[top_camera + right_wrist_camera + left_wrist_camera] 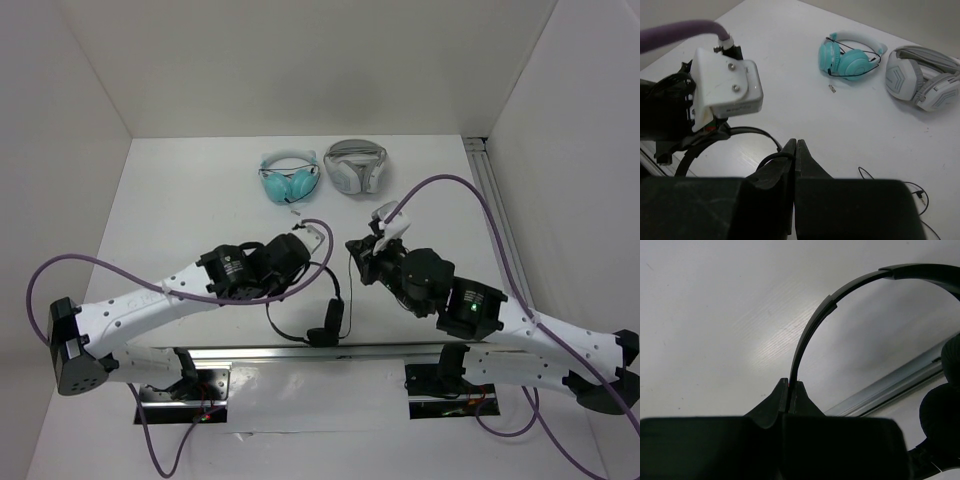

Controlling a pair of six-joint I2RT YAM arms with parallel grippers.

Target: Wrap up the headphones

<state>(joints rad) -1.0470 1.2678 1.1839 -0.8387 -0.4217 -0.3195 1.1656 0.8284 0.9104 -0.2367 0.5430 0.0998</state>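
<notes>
From above, we see the headphones [323,335] lying between the two arms near the rail [250,352], one ear pad by that rail and the thin headband arching up towards the left gripper [310,252]. The right gripper [356,250] sits just beside them, with a thin cable dropping from it. At the back of the table [180,200] lie teal headphones [288,182] and white-and-grey headphones [355,167], well apart from the arms.

On the left wrist view, both fingers [777,400] are pinched tight on the headband – it curves up and right, a round pad at the right edge.

On the right wrist view, the jaws are pressed together with no gap; a dark strand runs up to them, but we cannot tell whether it is pinched. The left arm's white housing [725,90] blocks part of the view – a plug end [923,196] trails at lower right
</notes>
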